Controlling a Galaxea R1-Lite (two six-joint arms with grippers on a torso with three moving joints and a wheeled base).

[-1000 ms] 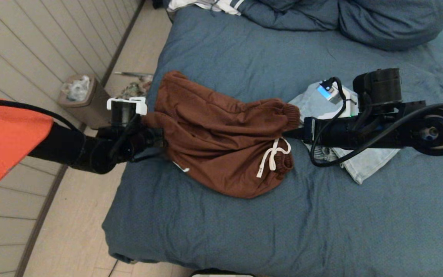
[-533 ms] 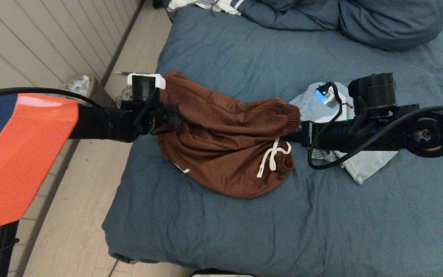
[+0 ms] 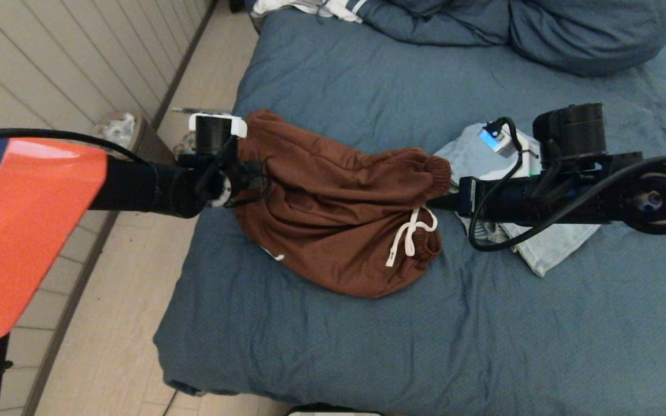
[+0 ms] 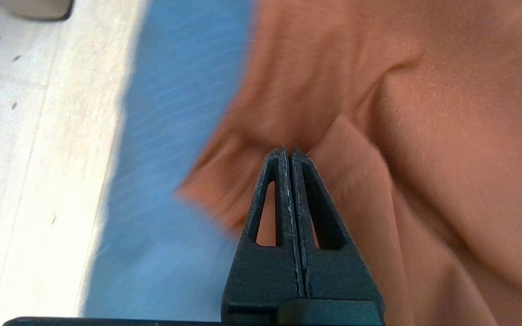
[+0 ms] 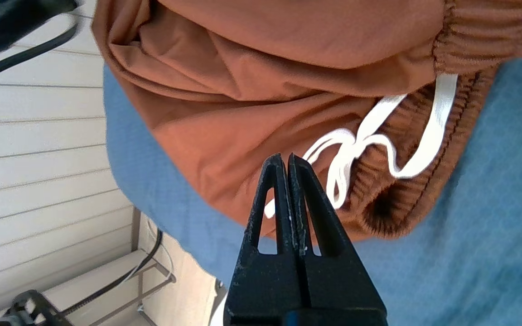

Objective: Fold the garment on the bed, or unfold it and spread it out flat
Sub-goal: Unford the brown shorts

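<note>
A brown garment (image 3: 333,214) with a ribbed waistband and white drawstring (image 3: 408,231) lies bunched on the bed (image 3: 367,346), near its left edge. My left gripper (image 3: 255,176) is at the garment's left side. Its jaws are shut, tips against the brown cloth (image 4: 424,113), and no cloth shows between them. My right gripper (image 3: 434,202) reaches in from the right beside the waistband (image 5: 424,190). It is shut with nothing in it, tips (image 5: 287,158) just short of the drawstring (image 5: 379,140).
A folded pale-blue denim piece (image 3: 547,248) lies under my right arm. Rumpled blue bedding (image 3: 541,29) and a white striped cloth (image 3: 315,7) are at the bed's far end. A waste bin (image 3: 130,136) stands on the floor by the left wall.
My left arm swung farther from me and in toward the garment, so its gripper now overlaps the brown cloth's left edge. The right arm hardly moved.
</note>
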